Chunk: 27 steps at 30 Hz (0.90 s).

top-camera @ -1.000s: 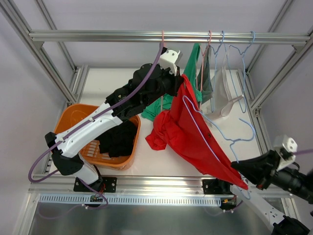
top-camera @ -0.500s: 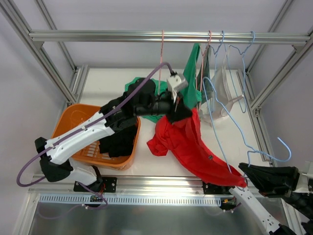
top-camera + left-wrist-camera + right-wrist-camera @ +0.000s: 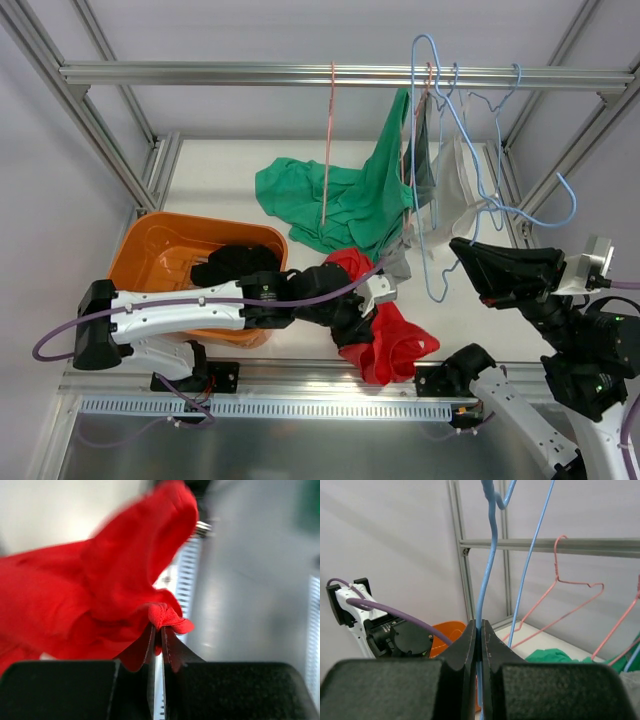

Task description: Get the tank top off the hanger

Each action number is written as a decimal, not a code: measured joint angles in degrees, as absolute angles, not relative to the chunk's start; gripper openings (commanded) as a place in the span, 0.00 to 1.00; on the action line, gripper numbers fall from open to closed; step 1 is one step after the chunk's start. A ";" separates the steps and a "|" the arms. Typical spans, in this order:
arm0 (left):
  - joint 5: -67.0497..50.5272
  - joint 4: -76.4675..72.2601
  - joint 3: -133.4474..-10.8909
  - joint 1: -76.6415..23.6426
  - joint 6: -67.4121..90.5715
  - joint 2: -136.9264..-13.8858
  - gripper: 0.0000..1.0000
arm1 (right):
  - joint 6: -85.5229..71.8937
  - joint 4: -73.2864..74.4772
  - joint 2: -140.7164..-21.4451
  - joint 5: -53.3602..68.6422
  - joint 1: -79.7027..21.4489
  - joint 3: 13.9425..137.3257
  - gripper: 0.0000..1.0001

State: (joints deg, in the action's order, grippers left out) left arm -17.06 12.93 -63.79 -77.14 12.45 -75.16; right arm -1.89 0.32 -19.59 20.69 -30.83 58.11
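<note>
The red tank top (image 3: 388, 342) was off the blue hanger (image 3: 493, 535), bunched at the surface's (image 3: 230, 170) near edge, pinched in the left pincer (image 3: 159, 630). The right pincer (image 3: 479, 627) clamped the bare hanger aloft. Removal looked done.

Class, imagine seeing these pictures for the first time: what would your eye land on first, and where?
First, the red tank top, bunched at the table's near edge and pinched in the left end effector. Then the blue hanger, bare, clamped in the right end effector and held up high by the rail on the right.
</note>
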 measured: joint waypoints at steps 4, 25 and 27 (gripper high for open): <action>-2.70 13.23 -61.25 -77.06 15.25 -75.16 0.85 | -1.48 9.45 -20.71 17.93 -30.55 61.80 0.00; 3.20 13.23 -60.34 -76.82 13.78 -47.86 0.99 | -5.15 42.06 -51.86 6.39 -35.16 84.33 0.00; 5.41 13.26 -60.97 -76.82 13.76 -47.99 0.99 | -4.34 41.74 -57.28 4.36 -36.93 89.43 0.00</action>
